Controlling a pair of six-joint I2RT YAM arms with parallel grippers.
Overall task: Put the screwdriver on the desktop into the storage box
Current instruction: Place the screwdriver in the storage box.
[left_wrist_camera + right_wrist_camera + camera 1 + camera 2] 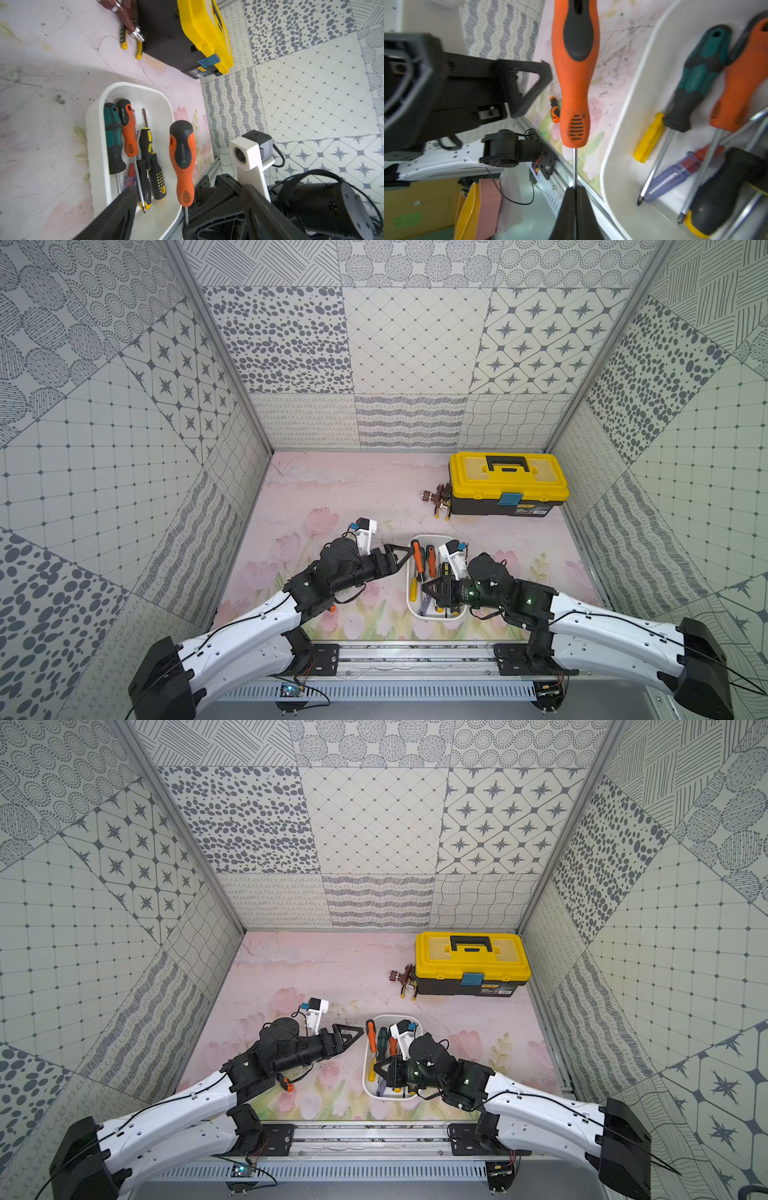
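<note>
- Desktop (pixel 353 497): we see a pink tulip print, scratched.
- Yellow-lidded toolbox (pixel 507 481): it sits far right on the desktop, lid shut.
- Storage box (pixel 95 145): this white tub sits near centre, between the two arms. Several other screwdrivers (pixel 113 133) already lie in it.
- Left gripper (pixel 405 556): jaws are spread wide with nothing gripped. It hangs just beside the box's left rim, and the orange handle shows between its fingers in the wrist view. We can't tell whether they touch.
- Right gripper (pixel 574 188): it is over the box and clamped tight on the bare metal shaft.
- Screwdriver (pixel 575 83): orange-and-black handle, carried in the air by the right gripper. In both top views the handle sits over the box's left edge.
- Pliers (pixel 440 502): they lie against the toolbox's left side.
- Small orange-and-black tool (pixel 554 110): it lies on the desktop under the left arm.
</note>
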